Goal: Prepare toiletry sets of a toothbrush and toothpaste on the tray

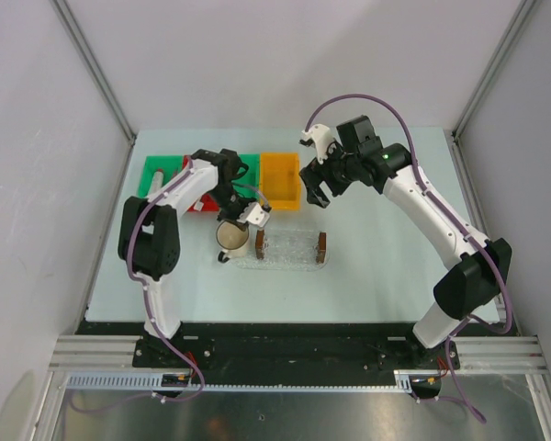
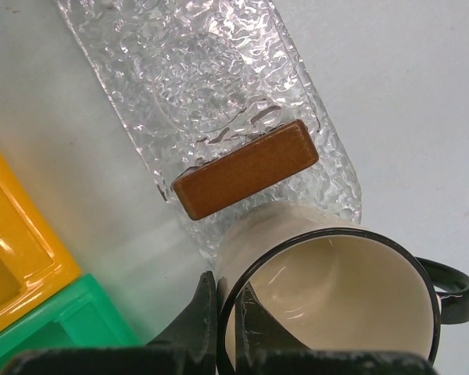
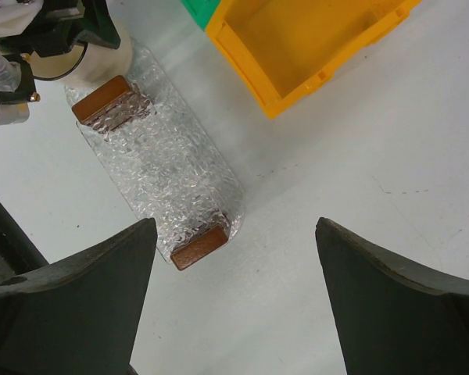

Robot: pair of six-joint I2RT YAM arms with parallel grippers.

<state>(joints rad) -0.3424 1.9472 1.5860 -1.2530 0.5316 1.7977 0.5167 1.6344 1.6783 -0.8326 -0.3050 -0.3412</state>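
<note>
Beside the left end of the tray [image 2: 211,78], the left pincer [image 2: 227,295] is pinching the black rim of a cream mug [image 2: 336,301]; the right pincer [image 3: 234,234] is hanging spread wide over the counter [image 3: 359,164]. The tray is lying near the orange bin [image 3: 313,39].

The left arm bends forward and down, its black two-finger gripper [image 2: 225,286] pinched on the dark rim of a cream enamel mug [image 2: 336,301], while the right arm reaches forward, its black gripper [image 3: 233,230] pointing down with jaws spread wide.
</note>
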